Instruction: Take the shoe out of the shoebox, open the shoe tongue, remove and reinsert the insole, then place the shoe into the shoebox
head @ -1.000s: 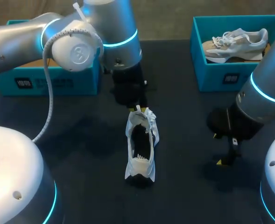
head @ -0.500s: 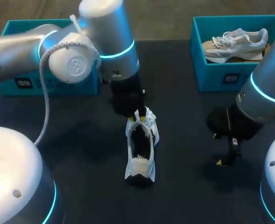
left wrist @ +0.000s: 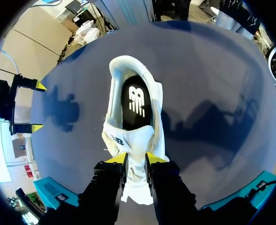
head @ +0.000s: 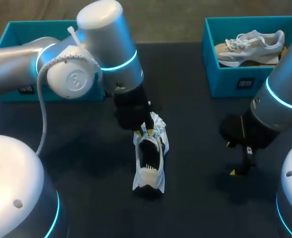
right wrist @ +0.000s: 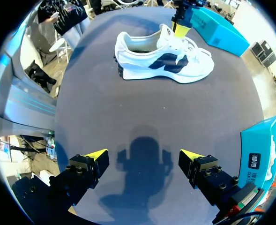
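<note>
A white shoe (head: 149, 161) with a dark side logo (right wrist: 161, 58) stands on the dark table, toe away from me. Its black insole (left wrist: 137, 101) shows inside the opening. My left gripper (head: 143, 132) hangs over the shoe's front part, its fingers shut on the white tongue (left wrist: 135, 140), which stands up between the yellow tips of the gripper (left wrist: 136, 159). My right gripper (head: 231, 158) waits low over the table to the shoe's right. It (right wrist: 144, 157) stands wide open and empty, well apart from the shoe.
A blue shoebox (head: 235, 82) at the back right holds a second, grey-white shoe (head: 250, 47). Another blue shoebox (head: 17, 29) sits at the back left, partly hidden behind my left arm.
My left arm has swung toward me along the shoe, carrying the gripper with the tongue from the toe end toward the opening. The right arm has stayed put.
</note>
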`<state>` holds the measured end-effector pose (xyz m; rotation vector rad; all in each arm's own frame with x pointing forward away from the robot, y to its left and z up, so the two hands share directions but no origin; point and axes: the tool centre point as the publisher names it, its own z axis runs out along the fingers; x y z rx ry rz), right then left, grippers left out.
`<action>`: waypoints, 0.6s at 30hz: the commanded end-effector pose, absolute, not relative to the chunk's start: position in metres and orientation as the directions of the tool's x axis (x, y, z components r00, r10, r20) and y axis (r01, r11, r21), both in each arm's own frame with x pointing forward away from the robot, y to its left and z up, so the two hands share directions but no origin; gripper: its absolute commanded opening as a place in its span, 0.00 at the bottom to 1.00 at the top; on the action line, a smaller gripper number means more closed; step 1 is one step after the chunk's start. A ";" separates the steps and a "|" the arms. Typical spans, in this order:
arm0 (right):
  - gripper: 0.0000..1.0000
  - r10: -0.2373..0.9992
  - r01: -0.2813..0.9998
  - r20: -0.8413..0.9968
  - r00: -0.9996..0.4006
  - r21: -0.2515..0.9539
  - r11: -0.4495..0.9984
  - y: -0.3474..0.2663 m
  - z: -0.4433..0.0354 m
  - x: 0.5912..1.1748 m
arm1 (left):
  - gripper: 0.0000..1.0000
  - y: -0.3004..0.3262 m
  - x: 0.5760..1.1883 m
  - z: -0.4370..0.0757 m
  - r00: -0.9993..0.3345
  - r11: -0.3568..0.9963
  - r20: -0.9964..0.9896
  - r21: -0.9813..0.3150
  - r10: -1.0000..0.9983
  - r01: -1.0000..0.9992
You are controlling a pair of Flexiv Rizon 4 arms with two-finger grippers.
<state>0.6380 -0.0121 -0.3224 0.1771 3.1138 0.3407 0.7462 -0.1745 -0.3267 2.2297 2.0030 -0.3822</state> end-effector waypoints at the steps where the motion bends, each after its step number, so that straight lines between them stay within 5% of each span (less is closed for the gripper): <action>1: 1.00 0.114 0.112 0.005 -0.994 0.217 0.970 -0.012 -0.323 0.636 | 0.25 -0.172 0.746 -0.312 0.102 -0.120 -0.282 -0.048 0.954 0.992; 18: 1.00 0.114 0.112 0.005 -0.994 0.217 0.970 -0.012 -0.323 0.636 | 0.17 -0.180 0.722 -0.326 0.169 -0.195 -0.243 -0.086 0.955 0.977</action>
